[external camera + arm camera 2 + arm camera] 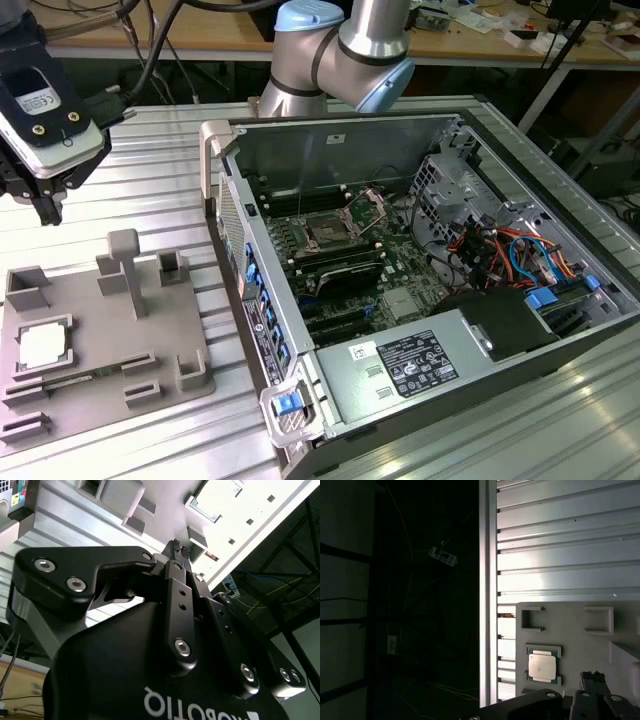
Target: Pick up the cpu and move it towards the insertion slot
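Closest to the lens in both wrist views is the black two-finger gripper [179, 546] [592, 676]. Its fingertips are pressed together with nothing between them. In the exterior view the gripper [45, 208] hangs above the ribbed aluminium table [170, 160], its dark tips hard to make out and its body cut by the exterior view's left edge.

One small square silvery-topped cpu [42, 345] [542, 667] lies flat in a recess of the single grey plastic tray [100, 395] [570, 625], apart from the gripper. In the second wrist view glare washes that part of the tray out.

One square dark insertion slot [330, 232] sits on the green board inside the one open metal computer case [400, 140], well apart to the exterior view's right; its lever is too fine to judge. The silver-and-blue robot arm [345, 50] is cropped at the top.
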`<state>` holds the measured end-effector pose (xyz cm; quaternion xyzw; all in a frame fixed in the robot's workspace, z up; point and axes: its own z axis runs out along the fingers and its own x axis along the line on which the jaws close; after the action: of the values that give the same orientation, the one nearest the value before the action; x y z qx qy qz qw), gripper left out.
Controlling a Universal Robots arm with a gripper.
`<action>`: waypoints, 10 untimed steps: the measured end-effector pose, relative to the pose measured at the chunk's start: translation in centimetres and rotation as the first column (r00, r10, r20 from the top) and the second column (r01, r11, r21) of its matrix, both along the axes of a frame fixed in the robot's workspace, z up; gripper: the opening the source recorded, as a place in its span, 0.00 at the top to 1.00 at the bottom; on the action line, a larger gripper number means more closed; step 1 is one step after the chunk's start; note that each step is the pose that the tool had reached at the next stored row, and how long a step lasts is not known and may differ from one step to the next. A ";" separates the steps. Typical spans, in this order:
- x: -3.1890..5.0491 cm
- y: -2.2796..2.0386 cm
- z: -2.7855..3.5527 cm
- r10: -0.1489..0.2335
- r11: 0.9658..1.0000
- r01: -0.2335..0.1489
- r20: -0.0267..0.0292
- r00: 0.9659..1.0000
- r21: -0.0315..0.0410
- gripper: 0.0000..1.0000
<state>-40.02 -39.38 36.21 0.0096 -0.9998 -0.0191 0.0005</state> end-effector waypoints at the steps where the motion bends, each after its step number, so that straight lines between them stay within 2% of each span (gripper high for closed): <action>1: -0.04 0.00 0.00 0.000 1.000 0.000 0.000 1.000 0.000 0.89; 10: -0.10 0.00 0.00 0.000 1.000 0.000 0.000 1.000 0.000 0.89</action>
<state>-40.13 -39.38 36.22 0.0095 -0.9998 -0.0191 0.0005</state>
